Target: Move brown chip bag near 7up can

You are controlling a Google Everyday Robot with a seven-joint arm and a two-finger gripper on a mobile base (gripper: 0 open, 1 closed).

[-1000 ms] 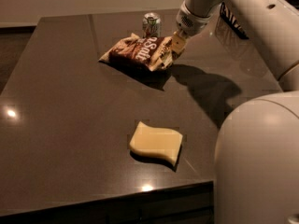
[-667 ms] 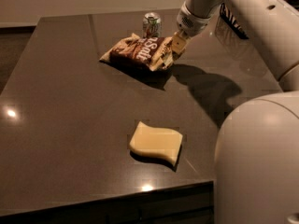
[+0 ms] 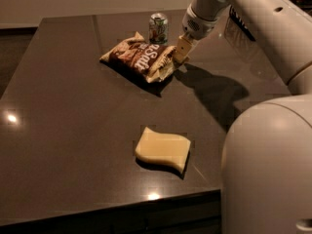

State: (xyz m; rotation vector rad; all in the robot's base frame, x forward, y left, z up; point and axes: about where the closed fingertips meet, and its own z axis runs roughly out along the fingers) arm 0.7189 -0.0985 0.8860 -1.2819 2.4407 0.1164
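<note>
The brown chip bag (image 3: 141, 57) lies on the dark table (image 3: 73, 130) toward the back, with white script lettering on it and cream-yellow ends. The 7up can (image 3: 158, 28) stands upright just behind the bag's right half, a small gap away. My gripper (image 3: 181, 52) comes down from the upper right and sits at the bag's right end, touching or almost touching its crinkled edge. The bag rests on the table.
A pale-yellow wavy sponge-like block (image 3: 162, 149) lies toward the table's front edge. My white arm and base (image 3: 268, 169) fill the right side of the view. The arm's shadow falls on the table to the right of the bag.
</note>
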